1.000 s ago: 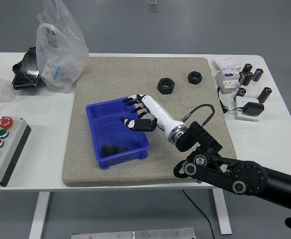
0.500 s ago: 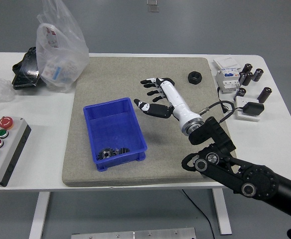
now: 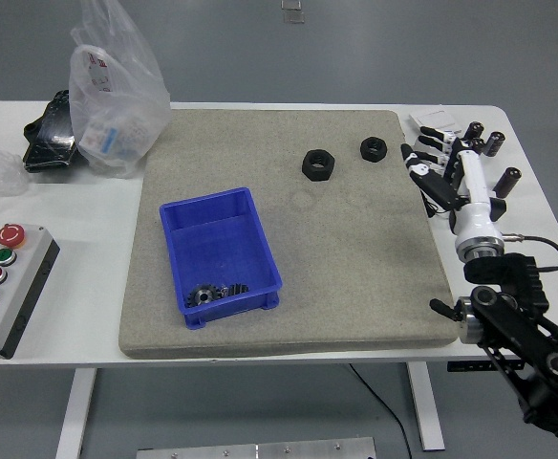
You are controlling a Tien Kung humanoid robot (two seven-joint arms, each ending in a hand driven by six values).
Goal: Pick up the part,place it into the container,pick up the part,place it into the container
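A blue bin [image 3: 220,251] sits on the grey mat [image 3: 355,249], left of centre, with a dark gear-like part [image 3: 217,292] lying in its near end. Two black hex nuts lie on the mat's far side: a larger one [image 3: 317,163] and a smaller one [image 3: 373,148]. My right hand [image 3: 434,158] is over the table's right side, past the mat's edge, fingers spread and holding nothing. It is well to the right of both nuts and far from the bin. The left arm does not show.
A clear plastic bag [image 3: 115,91] and a black object [image 3: 48,134] stand at the far left. A button box [image 3: 0,282] sits at the left edge. Several dark cylinders [image 3: 489,143], a white breaker [image 3: 434,129] and a black adapter [image 3: 478,206] crowd the far right.
My right hand has swung from over the bin's far right corner, across the mat, to the table's right side. The bin has shifted slightly and a part still shows in its near end.
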